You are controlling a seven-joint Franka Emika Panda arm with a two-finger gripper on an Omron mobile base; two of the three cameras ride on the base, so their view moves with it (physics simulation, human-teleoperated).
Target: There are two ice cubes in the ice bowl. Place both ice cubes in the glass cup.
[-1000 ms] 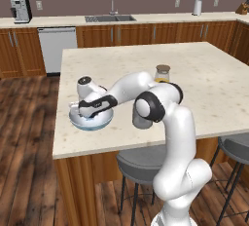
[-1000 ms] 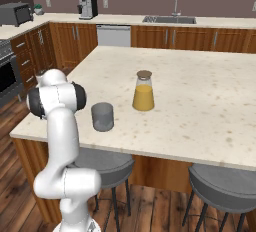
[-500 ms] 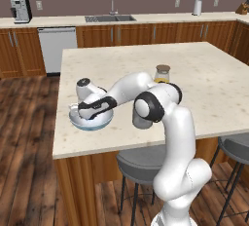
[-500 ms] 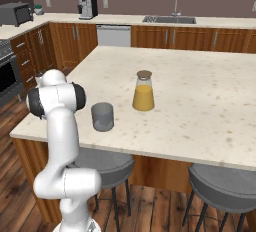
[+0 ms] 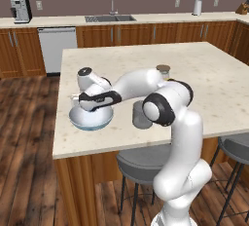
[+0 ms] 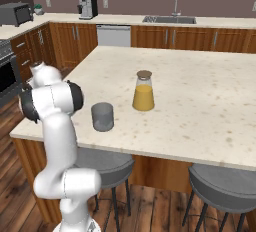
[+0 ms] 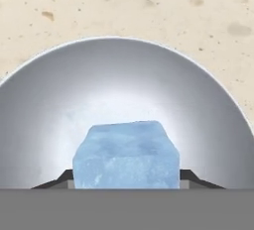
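the bowl [image 5: 91,119] sits near the front left corner of the island counter [image 5: 204,81], close to both the front edge and the left edge, with a wide bare stretch of stone behind it and to its right. the glass cup [image 5: 141,115] stands apart from the bowl to its right, near the front edge, and a jar [image 6: 143,91] of yellow liquid stands further back on the counter. the gripper [image 5: 82,104] reaches down into the bowl, its fingers [image 7: 196,179] pressed in on an ice cube [image 7: 126,156] from both sides, pinching it just above the bowl's glossy inside. the hand view gives the cube and the dark finger tips at its flanks, which the left base view hides behind the hand. the right base view gives the cup and jar clear of the arm; i cannot tell where the second cube lies.
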